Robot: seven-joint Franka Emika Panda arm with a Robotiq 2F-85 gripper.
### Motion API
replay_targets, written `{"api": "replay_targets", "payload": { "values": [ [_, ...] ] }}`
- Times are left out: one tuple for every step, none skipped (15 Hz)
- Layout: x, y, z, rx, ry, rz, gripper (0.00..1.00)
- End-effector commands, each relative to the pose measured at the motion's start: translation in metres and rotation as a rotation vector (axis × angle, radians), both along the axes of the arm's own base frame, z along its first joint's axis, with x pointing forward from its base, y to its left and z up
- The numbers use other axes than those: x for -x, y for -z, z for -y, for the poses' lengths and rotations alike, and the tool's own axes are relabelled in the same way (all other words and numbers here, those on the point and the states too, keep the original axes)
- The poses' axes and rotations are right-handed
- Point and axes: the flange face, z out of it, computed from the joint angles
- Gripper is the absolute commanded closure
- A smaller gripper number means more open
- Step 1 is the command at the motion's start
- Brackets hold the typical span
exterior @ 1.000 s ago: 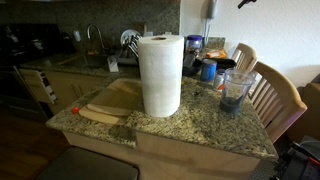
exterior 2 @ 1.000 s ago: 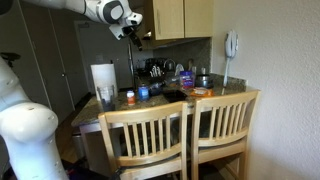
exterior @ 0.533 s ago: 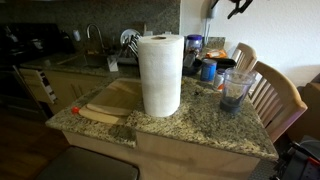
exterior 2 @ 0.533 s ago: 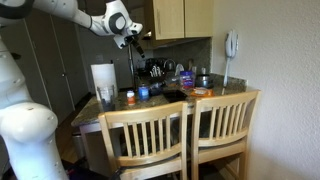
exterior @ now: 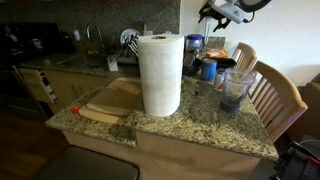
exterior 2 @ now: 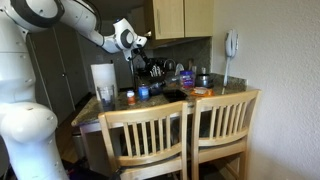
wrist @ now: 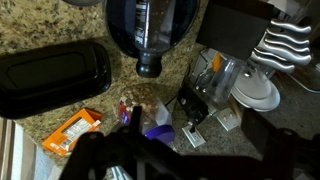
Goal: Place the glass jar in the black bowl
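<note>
The glass jar is small with a white lid and stands on the granite table between the clear tumbler and the blue container. In the wrist view neither the jar nor the blue container shows. I cannot pick out the small round black bowl with certainty. My gripper hangs high above the back of the table, open and empty, far from the jar. It also shows in an exterior view. In the wrist view its fingers are dark blurs.
A tall paper towel roll stands mid-table, with the tumbler near two wooden chairs. A long black tray, an orange packet, a coffee pot and white dishes lie below the wrist.
The arm has swung down and over the table. In both exterior views the gripper has come lower and closer to the objects at the back.
</note>
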Motion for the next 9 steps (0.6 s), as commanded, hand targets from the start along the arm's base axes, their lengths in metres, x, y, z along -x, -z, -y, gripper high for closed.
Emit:
{"api": "replay_targets", "payload": {
  "values": [
    [0.002,-0.004,0.0,0.001,0.0,0.005,0.0],
    [-0.004,0.0,0.001,0.017,0.016,-0.015,0.0],
    [-0.015,0.013,0.007,0.033,0.049,-0.031,0.0],
    [-0.025,0.023,0.013,0.048,0.088,-0.037,0.0],
    [-0.035,0.037,0.017,0.056,0.116,-0.071,0.0],
    [-0.043,0.049,0.024,0.069,0.17,-0.089,0.0],
    [-0.019,0.032,0.011,0.049,0.103,-0.059,0.0],
    [-0.025,0.042,0.014,0.049,0.117,-0.068,0.0],
    [-0.027,0.046,0.014,0.048,0.114,-0.069,0.0]
  ]
}}
